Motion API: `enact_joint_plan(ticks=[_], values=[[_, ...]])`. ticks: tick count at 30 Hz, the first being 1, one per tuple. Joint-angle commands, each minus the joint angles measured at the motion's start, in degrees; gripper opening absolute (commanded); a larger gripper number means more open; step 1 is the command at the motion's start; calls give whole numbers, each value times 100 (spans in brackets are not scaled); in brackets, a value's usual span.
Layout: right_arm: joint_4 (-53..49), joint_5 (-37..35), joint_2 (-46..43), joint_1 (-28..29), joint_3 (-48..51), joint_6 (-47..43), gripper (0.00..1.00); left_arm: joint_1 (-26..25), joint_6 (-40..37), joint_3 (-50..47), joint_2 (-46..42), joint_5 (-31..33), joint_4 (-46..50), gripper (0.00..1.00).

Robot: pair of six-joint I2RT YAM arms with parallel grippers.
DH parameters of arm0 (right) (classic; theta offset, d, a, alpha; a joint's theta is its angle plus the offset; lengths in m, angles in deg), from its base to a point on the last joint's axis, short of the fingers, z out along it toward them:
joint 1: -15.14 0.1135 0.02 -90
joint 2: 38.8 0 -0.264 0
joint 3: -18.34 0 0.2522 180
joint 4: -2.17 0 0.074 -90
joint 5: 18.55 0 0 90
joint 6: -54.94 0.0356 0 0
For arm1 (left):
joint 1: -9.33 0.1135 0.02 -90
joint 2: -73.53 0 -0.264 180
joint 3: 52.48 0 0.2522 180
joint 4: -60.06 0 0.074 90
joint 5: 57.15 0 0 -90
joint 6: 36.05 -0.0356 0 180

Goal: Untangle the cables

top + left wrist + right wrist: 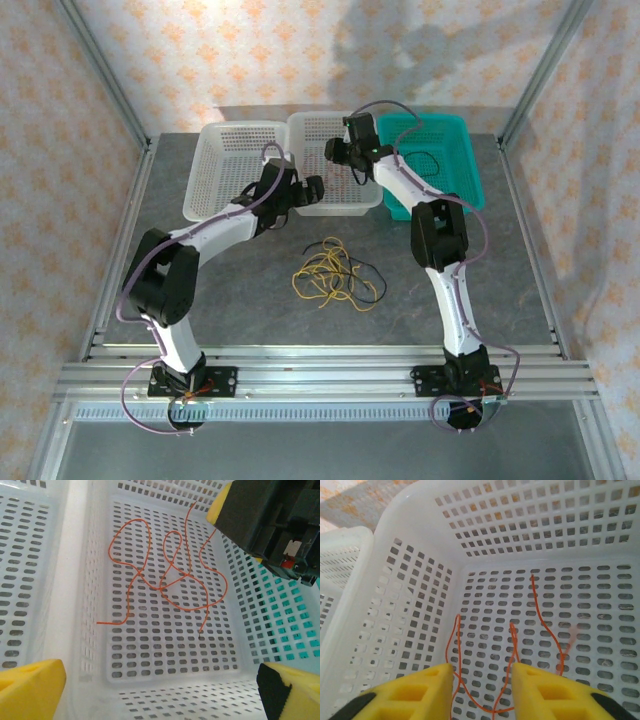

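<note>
An orange-red cable [161,587] lies in loose loops on the floor of the middle white basket [340,208]. My right gripper [482,672] hangs over it with its yellow fingers apart, and the cable [540,617] runs on the basket floor beneath the gap, not pinched. My left gripper [160,680] stands wide open at the basket's near wall, nothing between its fingers. In the top view the left gripper [312,190] is at the basket's front rim and the right gripper [335,152] is above its middle. A yellow cable [325,272] and a black cable [372,288] lie tangled on the table.
A second white basket [215,180] stands left of the middle one, and a teal basket [470,170] on the right holds a black cable [428,160]. The grey table stretches in front of the baskets around the tangle. Metal frame posts border both sides.
</note>
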Motion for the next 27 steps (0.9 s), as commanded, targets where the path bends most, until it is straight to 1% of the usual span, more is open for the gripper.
enact_joint_plan(ticks=[1, 4, 7, 10, 16, 21, 27], values=[[-113, -219, -387, 48, -180, -225, 43, 6, 31, -287, -414, 12, -195, 99], [-158, -410, -677, 83, -108, -391, 50, 0, 56, -442, -586, 6, -213, 99], [-131, -540, -1018, 131, 126, -499, 49, -75, 37, -616, -769, -16, -227, 99], [10, -622, -1475, 201, 611, -600, 47, -178, -75, -753, -945, 2, -137, 99], [528, -591, -2619, 380, 2102, -667, 45, -479, -192, -1091, -1421, 80, 130, 99], [867, -556, -3692, 539, 3541, -665, 45, -861, -225, -1476, -1789, 222, 337, 99], [1249, -640, -4995, 693, 5456, -230, 44, -1324, 4, -1884, -1947, 513, 486, 99]])
